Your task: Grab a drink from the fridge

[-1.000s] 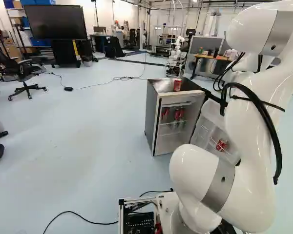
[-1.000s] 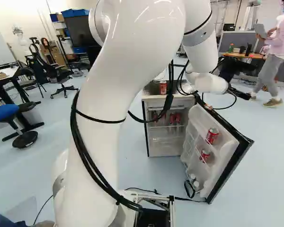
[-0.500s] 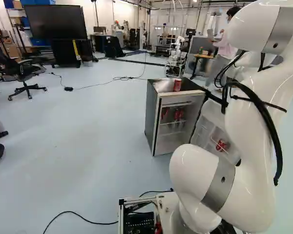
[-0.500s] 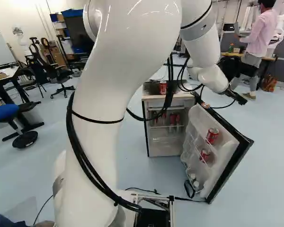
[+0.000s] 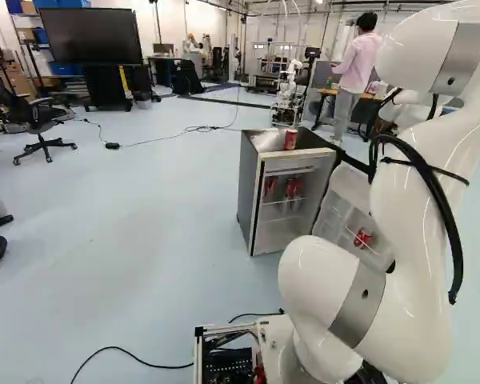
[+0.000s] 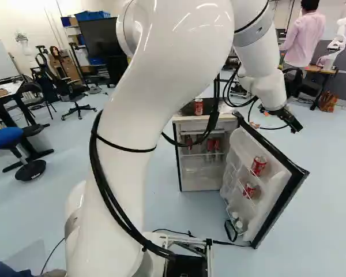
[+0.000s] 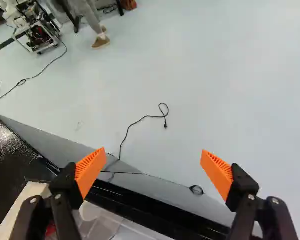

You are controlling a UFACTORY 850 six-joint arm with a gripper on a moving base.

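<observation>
In the right base view my gripper (image 6: 289,119) hangs above and beyond the open fridge door (image 6: 274,193). The wrist view shows the gripper (image 7: 152,167) open, nothing between its orange pads, with the door's black edge beneath. The fridge (image 5: 260,192) stands with its door swung out. Red cans stand on its inner shelf (image 5: 293,188), and one red can (image 5: 290,139) is on its top. In the right base view the door holds an upper red can (image 6: 258,165) and a lower red can (image 6: 249,190), with white-capped bottles (image 6: 237,222) below.
Another robot (image 5: 288,94) stands behind the fridge, and one more (image 6: 337,43) is on the far desk. A thin cable (image 7: 140,120) lies on the floor past the door. Chairs and a table (image 6: 6,98) are at the left of the right base view.
My arm has shifted toward the right in the right base view, and the gripper there has tipped further down. The base, fridge and cans have stayed put.
</observation>
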